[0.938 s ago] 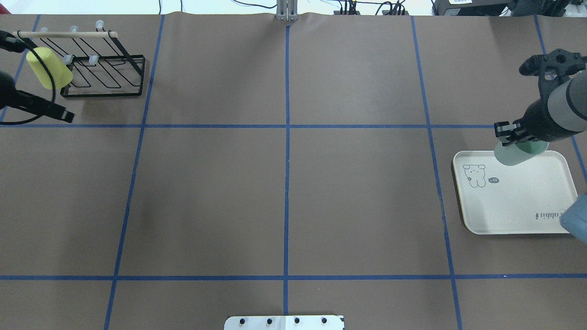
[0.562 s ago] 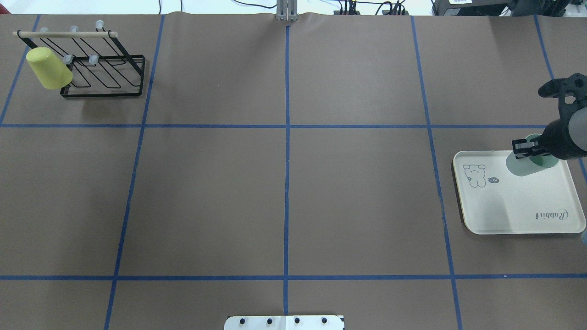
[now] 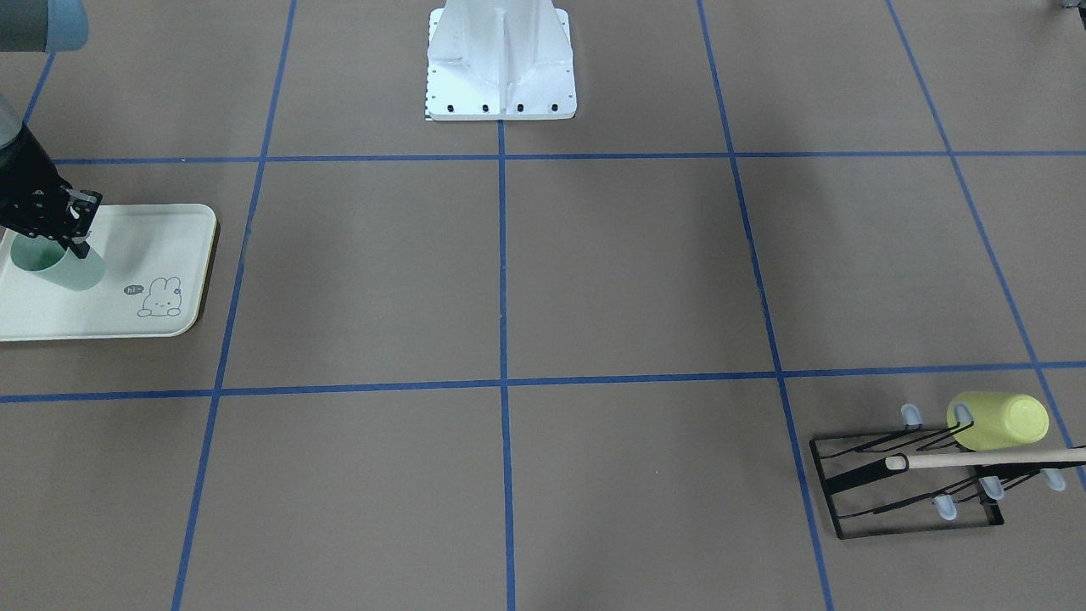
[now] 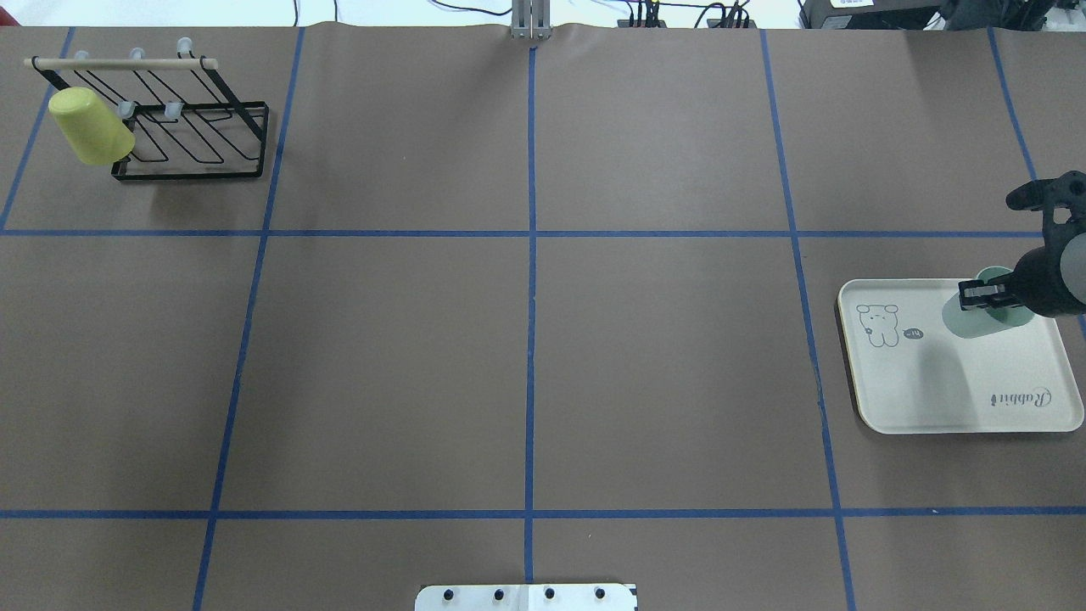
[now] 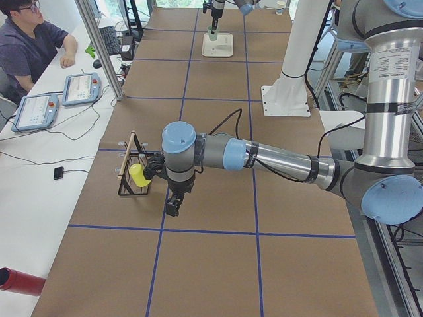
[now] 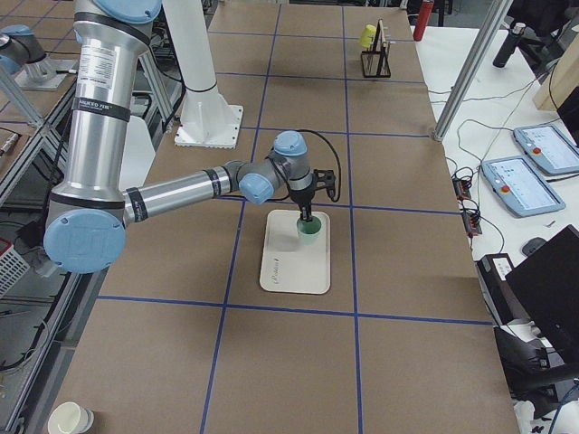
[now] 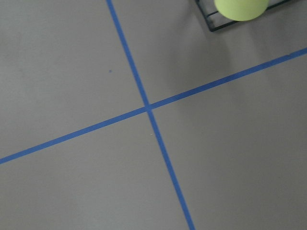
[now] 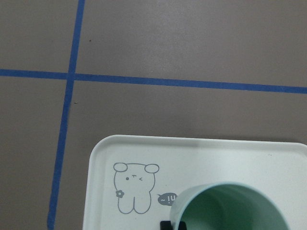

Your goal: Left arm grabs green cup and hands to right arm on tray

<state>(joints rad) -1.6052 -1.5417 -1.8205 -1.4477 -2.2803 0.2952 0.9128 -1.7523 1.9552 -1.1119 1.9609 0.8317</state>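
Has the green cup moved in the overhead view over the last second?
Yes. In the right gripper, the green cup has shifted right and nearer the camera, still overlapping the far rim of the tray, away from the bunny drawing.

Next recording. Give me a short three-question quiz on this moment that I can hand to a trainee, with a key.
1. True or false: the small pale mint-green plastic cup is mouth-up over the cream rectangular plastic tray.
2. The yellow-green plastic cup is: A) on the tray; B) hung on the black wire rack; C) lying on the table.
3. Which arm's gripper pinches the mint-green cup's rim?
Key: 1 true; 2 B; 3 the right gripper.
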